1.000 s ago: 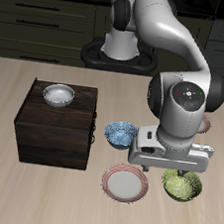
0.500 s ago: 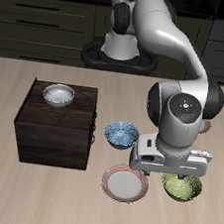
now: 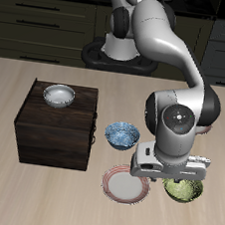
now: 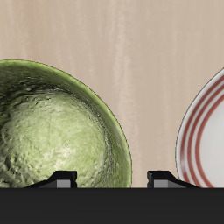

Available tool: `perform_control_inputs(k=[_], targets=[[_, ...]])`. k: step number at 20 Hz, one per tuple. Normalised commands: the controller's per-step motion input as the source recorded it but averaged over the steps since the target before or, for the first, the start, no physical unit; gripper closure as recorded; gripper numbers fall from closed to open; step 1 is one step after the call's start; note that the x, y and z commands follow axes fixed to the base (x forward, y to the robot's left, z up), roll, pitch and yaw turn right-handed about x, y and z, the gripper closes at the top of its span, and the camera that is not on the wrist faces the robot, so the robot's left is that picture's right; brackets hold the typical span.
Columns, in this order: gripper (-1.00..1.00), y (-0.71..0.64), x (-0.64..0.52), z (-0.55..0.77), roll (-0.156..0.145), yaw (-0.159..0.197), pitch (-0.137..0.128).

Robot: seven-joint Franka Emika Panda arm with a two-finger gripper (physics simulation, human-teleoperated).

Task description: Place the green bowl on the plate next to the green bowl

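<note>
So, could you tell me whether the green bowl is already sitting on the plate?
No, the green bowl rests on the bare table beside the plate, with wood showing between them.

Green bowl upright, beside striped plate

The arm was built of smooth, rounded silver-white segments with dark grey bands at the joints, its bulbous wrist housing carried a black circular cap with a small red mark, and a pale flat flange sat above the gripper with black fingertips
</note>
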Motion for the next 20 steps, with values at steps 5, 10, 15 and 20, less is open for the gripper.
perform_control_inputs(k=[5, 10, 15, 20], targets=[[1.0, -0.02, -0.04, 0.12, 0.025, -0.013, -0.027], [1.0, -0.09, 0.02, 0.15, -0.01, -0.003, -0.015], [1.0, -0.08, -0.01, 0.35, 0.004, -0.004, -0.074], [1.0, -0.08, -0.01, 0.37, 0.0, 0.01, -0.088]])
